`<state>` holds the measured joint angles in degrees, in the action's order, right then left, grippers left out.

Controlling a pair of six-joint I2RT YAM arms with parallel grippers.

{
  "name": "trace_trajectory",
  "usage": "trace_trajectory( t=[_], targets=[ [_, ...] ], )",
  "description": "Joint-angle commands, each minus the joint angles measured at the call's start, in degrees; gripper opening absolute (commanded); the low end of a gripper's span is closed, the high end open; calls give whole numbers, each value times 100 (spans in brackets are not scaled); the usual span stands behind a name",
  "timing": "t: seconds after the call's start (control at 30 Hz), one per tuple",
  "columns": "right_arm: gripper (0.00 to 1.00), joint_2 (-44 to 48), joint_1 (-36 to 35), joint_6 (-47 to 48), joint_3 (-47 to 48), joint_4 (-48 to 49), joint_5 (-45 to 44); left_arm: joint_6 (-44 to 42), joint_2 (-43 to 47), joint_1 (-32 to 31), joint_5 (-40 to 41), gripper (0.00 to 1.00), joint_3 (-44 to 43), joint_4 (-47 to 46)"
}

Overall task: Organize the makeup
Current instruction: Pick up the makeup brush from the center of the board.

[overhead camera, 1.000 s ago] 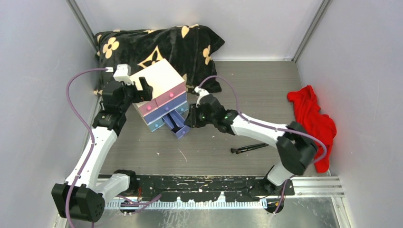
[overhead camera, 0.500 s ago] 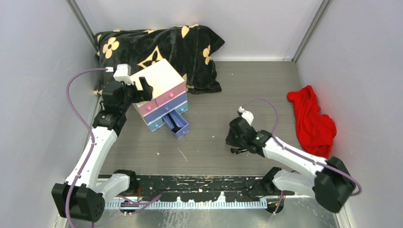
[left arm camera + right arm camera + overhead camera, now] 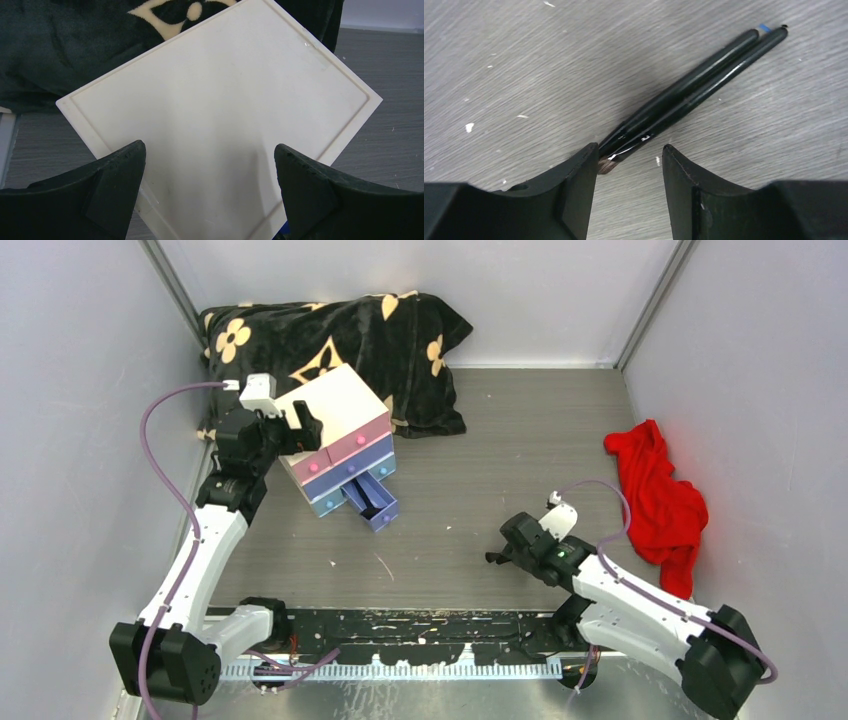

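Low and right of centre in the top view: two black-handled brushes (image 3: 689, 95), flat on the table (image 3: 480, 440), mostly hidden there under the arm's wrist.
brushes, right wrist view: side by side, handles touching; they run from lower centre up to upper right. Handle tips sit upper right, ferrule end sits low between the jaws.
handling: probably light, stiff and thin. The glossy round handles look slippery and are likely to roll or splay apart under an off-centre pinch.
where to hold: best across both handles just above the ferrules, where they press together. The grip must go low, since they lie flat. The bristle end is soft, so not there.
right gripper (image 3: 629, 150): jaws partly apart, straddling the ferrule end. The brush tip meets the jaw at frame left, with a clear gap at the other jaw; nothing clamped.
left gripper (image 3: 210, 150): jaws spread wide, empty, over the chest top.
chest (image 3: 335, 400): white top, left of centre in the top view, well apart from the brushes. One blue drawer (image 3: 372, 505) is pulled out toward mid-table; a black, slender item lies inside; exactly what, can't tell.
other makeup: perhaps the black item in the open drawer; can't tell what it is.
cushion (image 3: 330, 335): black with a floral print, behind the chest, upper left.
red cloth (image 3: 660, 500): right side of the top view, apart from the brushes.
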<state>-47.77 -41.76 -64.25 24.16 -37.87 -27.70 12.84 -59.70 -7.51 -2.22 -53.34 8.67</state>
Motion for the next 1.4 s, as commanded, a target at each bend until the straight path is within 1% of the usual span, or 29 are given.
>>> trace_trajectory(
  t=[0.0,0.17,0.23,0.33,0.47,0.57,0.67,0.73,0.77,0.87,1.0,1.17,1.27,1.37],
  targets=[
    [56,-419,131,-530,-55,96,-319,78,-45,-34,-112,100,65,425],
    [55,-881,436,-383,-162,568,2,92,-42,-31,-139,100,101,423],
    [54,-962,516,-355,-179,737,-41,98,-42,-31,-135,100,119,423],
    [52,-1126,741,-68,-124,1060,-62,91,-42,-36,-114,100,123,423],
    [48,-1612,904,280,104,1352,-44,86,-60,-34,-96,100,111,431],
    [40,-1866,906,491,172,1504,66,57,-60,-35,-54,100,102,452],
    [30,-1863,906,518,71,1594,230,59,-62,-34,-43,100,98,457],
    [15,-1743,906,498,-58,1642,332,65,-64,-41,-55,100,102,459],
    [12,-1655,906,474,-130,1635,348,71,-66,-40,-58,100,102,456],
    [8,-1286,906,505,-296,1662,396,83,-38,-36,-55,100,109,459],
    [6,-696,906,915,-271,1711,586,80,2,-40,-51,100,113,468],
    [2,-558,893,1444,274,1266,728,95,19,-40,-48,100,83,465],
    [1,-744,836,2022,914,1021,923,99,18,-41,-46,100,78,464],
    [1,-1102,822,2812,1698,791,1407,88,41,-46,-34,100,68,476]
  ],
)
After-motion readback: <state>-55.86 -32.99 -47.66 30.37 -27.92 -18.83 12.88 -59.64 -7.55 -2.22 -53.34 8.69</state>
